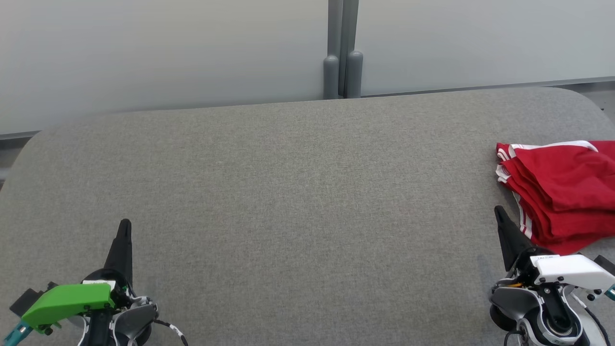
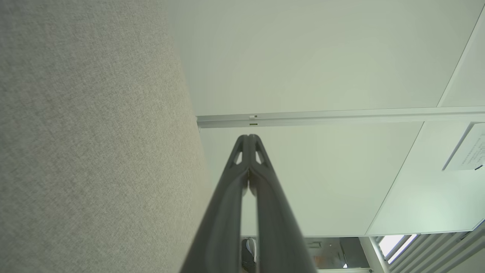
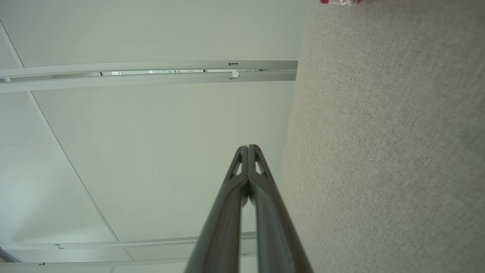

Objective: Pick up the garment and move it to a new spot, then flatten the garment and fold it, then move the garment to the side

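Observation:
A red garment with white stripes (image 1: 559,192) lies folded in a rough pile at the right edge of the grey table (image 1: 288,192), partly cut off by the head view's border. A sliver of the garment (image 3: 339,1) peeks in at the top of the right wrist view. My right gripper (image 1: 499,211) hovers above the table at the front right, just left of the pile, shut with nothing in it (image 3: 248,147). At the front left my left gripper (image 1: 125,224) is likewise shut and empty (image 2: 248,136).
The grey fabric table has rounded corners and runs back to a pale partition wall (image 1: 168,48) with a grey post (image 1: 342,48) at its middle.

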You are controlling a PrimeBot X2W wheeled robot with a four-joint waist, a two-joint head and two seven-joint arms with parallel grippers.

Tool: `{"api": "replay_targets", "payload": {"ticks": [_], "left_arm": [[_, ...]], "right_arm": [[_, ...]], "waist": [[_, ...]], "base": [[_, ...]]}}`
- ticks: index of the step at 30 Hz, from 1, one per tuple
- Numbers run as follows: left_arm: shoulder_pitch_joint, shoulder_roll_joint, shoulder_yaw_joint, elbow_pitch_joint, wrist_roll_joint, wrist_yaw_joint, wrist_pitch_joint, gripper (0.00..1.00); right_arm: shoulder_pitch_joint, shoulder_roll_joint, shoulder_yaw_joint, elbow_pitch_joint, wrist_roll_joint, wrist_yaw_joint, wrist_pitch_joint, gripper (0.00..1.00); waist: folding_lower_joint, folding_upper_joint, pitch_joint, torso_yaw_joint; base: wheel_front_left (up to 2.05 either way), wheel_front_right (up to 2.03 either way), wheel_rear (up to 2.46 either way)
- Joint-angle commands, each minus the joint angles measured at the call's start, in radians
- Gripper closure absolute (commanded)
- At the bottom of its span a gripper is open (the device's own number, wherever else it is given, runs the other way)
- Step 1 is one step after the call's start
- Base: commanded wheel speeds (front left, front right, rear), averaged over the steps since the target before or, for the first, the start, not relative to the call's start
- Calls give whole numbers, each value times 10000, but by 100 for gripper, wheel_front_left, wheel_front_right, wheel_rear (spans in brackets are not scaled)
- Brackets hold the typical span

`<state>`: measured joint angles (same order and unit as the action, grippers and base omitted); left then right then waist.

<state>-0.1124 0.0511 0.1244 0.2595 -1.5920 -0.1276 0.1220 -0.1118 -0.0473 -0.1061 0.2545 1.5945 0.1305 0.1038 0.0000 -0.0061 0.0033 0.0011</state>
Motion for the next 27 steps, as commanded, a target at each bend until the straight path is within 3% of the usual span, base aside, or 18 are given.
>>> {"api": "replay_targets", "payload": {"ticks": [1,27], "left_arm": [[-137,-22,35,-52,-228,-58,33,100],[-138,-18,33,-53,-183,-53,44,100]], "right_arm": [[-151,-56,23,28,198,4,45,100],[-134,-54,25,29,214,4,53,100]], "waist": [[0,60,0,-7],[0,61,0,-11]], "base": [[0,0,0],[0,0,0]]}}
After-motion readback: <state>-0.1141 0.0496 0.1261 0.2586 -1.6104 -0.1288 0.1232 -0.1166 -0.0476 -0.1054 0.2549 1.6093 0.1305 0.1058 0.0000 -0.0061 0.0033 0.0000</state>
